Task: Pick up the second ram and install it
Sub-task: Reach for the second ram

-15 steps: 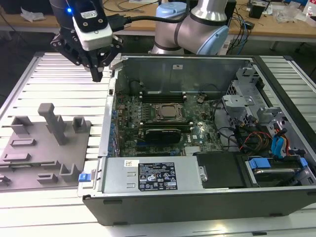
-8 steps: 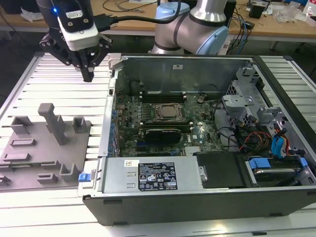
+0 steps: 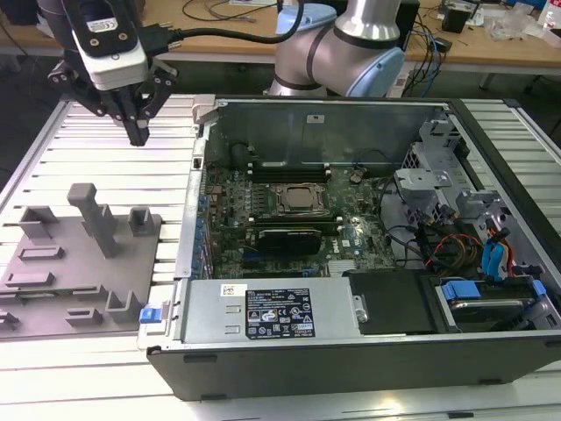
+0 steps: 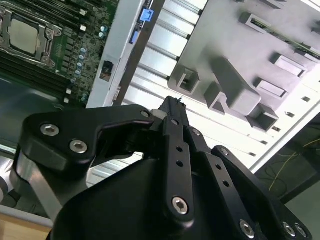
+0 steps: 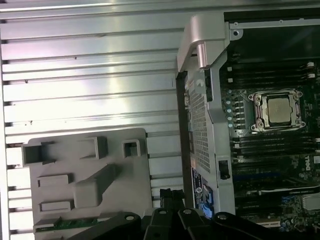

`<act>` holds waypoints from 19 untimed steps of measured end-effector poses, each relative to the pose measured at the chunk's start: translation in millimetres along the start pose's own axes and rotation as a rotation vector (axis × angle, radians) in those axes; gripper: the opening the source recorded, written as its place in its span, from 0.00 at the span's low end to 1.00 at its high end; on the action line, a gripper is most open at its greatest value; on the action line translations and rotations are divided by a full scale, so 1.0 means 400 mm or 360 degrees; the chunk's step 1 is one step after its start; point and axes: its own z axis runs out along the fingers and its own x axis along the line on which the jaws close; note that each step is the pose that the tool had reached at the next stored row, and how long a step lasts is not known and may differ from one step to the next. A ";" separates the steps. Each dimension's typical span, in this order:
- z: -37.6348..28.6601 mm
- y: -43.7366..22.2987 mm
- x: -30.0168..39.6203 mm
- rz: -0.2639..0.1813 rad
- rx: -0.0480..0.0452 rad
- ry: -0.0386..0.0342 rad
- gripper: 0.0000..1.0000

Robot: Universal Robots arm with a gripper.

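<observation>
I cannot read any wording here. A black label (image 3: 279, 320) with white print and symbols sits on the power supply cover (image 3: 337, 303), with a small white sticker (image 3: 230, 289) near it. A pale label (image 3: 101, 24) sits on the grey box (image 3: 112, 54) above my gripper (image 3: 138, 132). In the first wrist view a blue-and-white sticker (image 5: 202, 194) marks the case wall (image 5: 200, 125), and white lettering (image 5: 316, 162) edges the motherboard (image 5: 270, 165).

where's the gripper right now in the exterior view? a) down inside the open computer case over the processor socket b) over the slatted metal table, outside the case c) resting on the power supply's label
b: the black gripper hangs over the ribbed silver metal table, beyond the grey plastic fixture tray and to the exterior view's left of the open black computer case, not inside it.
</observation>
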 end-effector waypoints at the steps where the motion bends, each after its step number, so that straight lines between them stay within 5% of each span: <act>1: 0.000 0.000 0.005 0.0000 0.0000 0.0000 0.11; 19: -0.001 -0.008 0.102 0.0000 0.0000 0.0000 0.11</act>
